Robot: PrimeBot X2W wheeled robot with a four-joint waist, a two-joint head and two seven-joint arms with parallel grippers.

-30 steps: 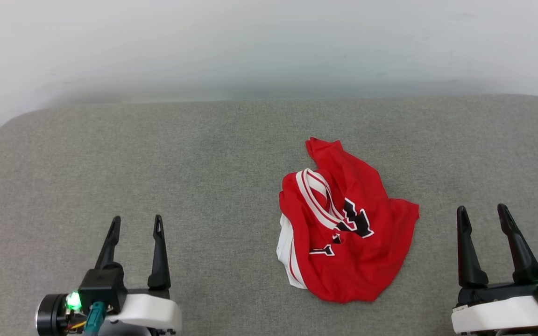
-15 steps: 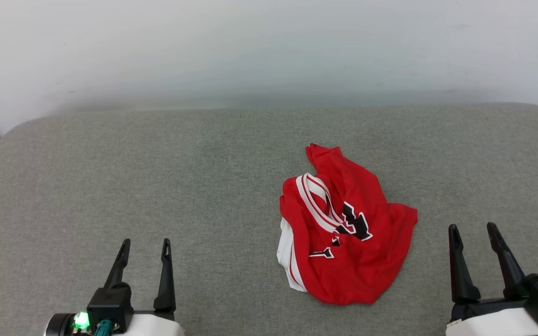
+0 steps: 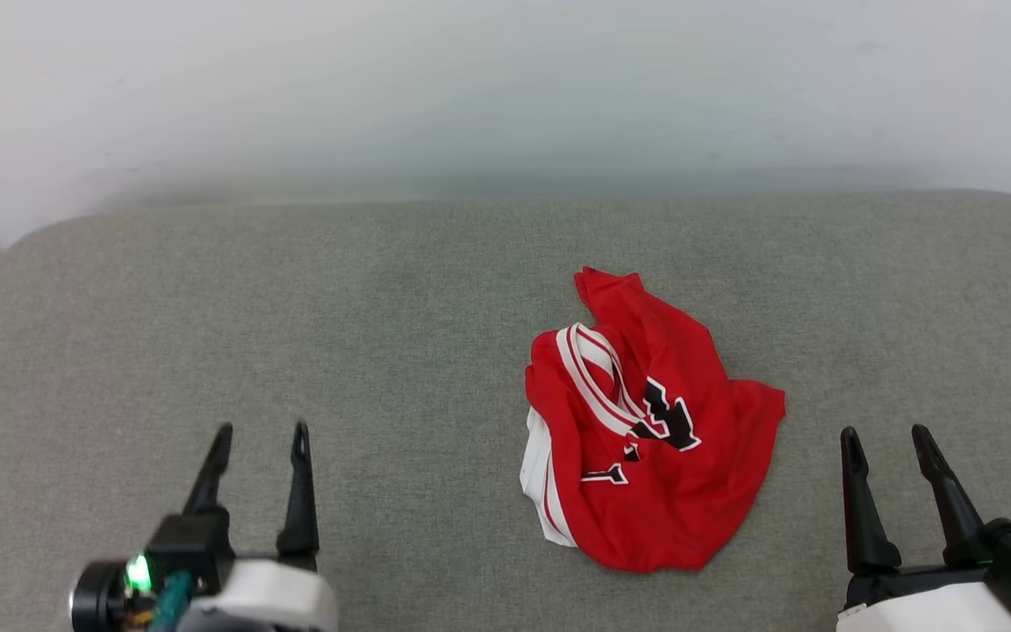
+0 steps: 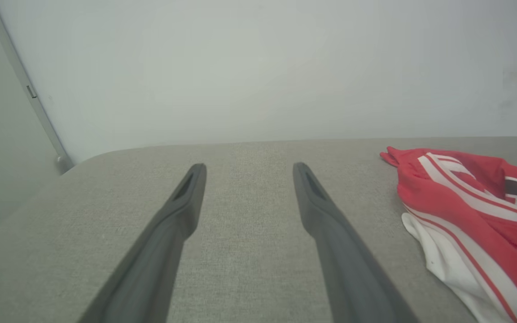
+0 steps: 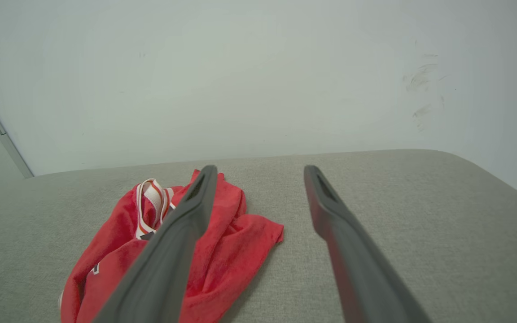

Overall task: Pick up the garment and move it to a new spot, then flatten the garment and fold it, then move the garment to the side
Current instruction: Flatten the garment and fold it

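Lying crumpled just right of the middle of nubby grey cushion [image 3: 295, 307], slinky red jersey [image 3: 672, 500]; left gripper [image 3: 260, 434] & right gripper [image 3: 885, 436] tapered fingers spread, empty.

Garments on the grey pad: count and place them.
1. The garment lies crumpled right of centre on the grey pad, nearer the right hand; anything beneath it would be hidden.

The garment [image 4: 474, 197] runs off the left wrist view's right edge, its black letters [image 3: 665, 420] too crumpled to read, one finger [image 5: 173, 246] of the right tool [image 5: 260, 169] covers part of it, and the left tool [image 3: 261, 430] looks blurred.
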